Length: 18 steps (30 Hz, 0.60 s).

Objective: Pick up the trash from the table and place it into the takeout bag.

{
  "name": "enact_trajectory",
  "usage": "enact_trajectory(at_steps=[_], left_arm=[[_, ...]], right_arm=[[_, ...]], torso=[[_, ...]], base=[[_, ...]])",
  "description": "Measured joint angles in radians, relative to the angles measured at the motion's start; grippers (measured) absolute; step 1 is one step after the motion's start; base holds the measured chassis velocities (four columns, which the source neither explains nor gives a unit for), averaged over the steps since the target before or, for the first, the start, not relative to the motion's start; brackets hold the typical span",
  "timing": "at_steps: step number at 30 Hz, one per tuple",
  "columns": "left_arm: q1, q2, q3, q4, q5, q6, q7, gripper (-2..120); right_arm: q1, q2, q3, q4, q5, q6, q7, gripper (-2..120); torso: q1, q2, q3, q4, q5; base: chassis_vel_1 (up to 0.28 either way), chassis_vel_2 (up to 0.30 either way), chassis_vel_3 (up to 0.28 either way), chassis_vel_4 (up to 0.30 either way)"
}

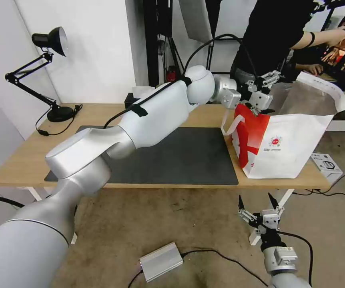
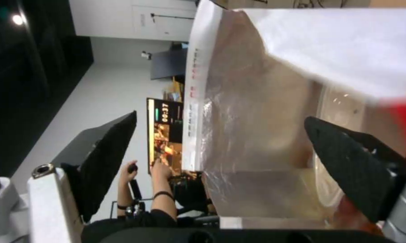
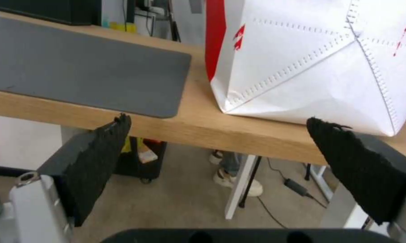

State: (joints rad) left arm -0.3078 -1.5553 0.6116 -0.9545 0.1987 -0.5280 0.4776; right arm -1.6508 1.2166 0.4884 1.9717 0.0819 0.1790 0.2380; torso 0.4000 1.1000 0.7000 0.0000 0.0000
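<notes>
The takeout bag [image 1: 288, 148] stands open at the right end of the table [image 1: 28, 160], white with a red side panel and a loop handle. My left arm reaches across the dark mat [image 1: 196, 156], and my left gripper [image 1: 259, 105] hangs open over the bag's mouth. In the left wrist view this gripper [image 2: 221, 118] holds nothing, facing the foil lining [image 2: 257, 101]. Inside lies a clear plastic container [image 2: 342, 111] with red scraps. My right gripper [image 1: 255, 200] waits open below the table's front edge, facing the bag [image 3: 311, 60].
A black desk lamp [image 1: 48, 44] stands at the table's back left, and a black tissue box [image 1: 130, 100] sits behind my arm. A small white box [image 1: 326, 162] lies right of the bag. A silver box [image 1: 161, 261] and cables lie on the floor. A person stands behind the table.
</notes>
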Motion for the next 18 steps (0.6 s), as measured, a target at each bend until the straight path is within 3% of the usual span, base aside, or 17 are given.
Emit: enact_trajectory(at_steps=[13, 18], left_arm=[[-0.03, 0.012, -0.048, 0.014, -0.007, 0.008, -0.01, 100], [-0.037, 0.029, -0.093, 0.033, -0.002, 0.021, -0.042, 100]], right_arm=[[0.006, 0.0, -0.001, 0.0, 0.0, -0.002, 0.0, 100], [0.007, 0.001, -0.003, 0.0, 0.0, -0.004, 0.0, 100]], torso=[[0.0, 0.0, 0.0, -0.0001, 0.0], [0.0, 0.0, 0.0, 0.0, -0.0001]], base=[[0.0, 0.0, 0.0, 0.0], [0.0, 0.0, 0.0, 0.0]])
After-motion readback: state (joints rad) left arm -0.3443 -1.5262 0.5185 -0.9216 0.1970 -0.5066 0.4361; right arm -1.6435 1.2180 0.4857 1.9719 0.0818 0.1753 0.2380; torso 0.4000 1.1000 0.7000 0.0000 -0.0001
